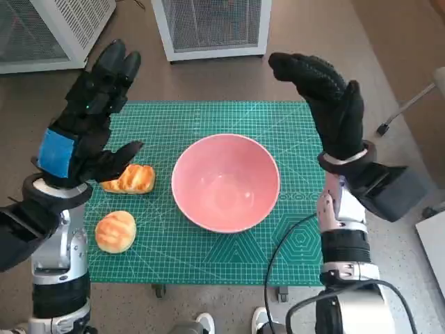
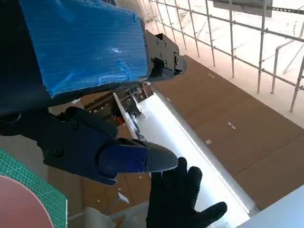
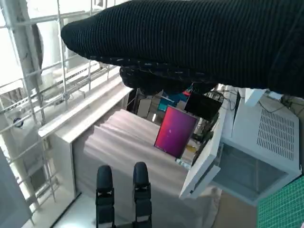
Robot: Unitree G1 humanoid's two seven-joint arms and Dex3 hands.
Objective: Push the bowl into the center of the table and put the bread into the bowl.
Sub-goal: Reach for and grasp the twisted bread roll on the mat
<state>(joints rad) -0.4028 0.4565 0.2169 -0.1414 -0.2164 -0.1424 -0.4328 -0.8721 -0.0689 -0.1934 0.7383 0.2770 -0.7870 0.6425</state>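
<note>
A: Head view, surface first. Green cutting mat (image 1: 208,243) covering the small table, brown floor around it, two white mesh-fronted cabinets (image 1: 212,24) beyond the raised hands.

B: Containers?

A: One pink bowl (image 1: 226,182), sitting between the two hands, roughly mid-mat, nothing in it. Shows as a pink edge in the left wrist view too (image 2: 19,206).

B: Bread?

A: Two pieces. Long bread (image 1: 129,179) just under the left hand (image 1: 87,115), beside its thumb, not touching. Round bun (image 1: 115,231) nearer the robot, by the left forearm.

B: Hands?

A: Left hand lifted, fingers spread, holding nothing. Right hand (image 1: 327,104) raised beside the bowl, fingers extended, holding nothing. Right wrist view: shelving, white cabinet, magenta screen (image 3: 175,130).
</note>
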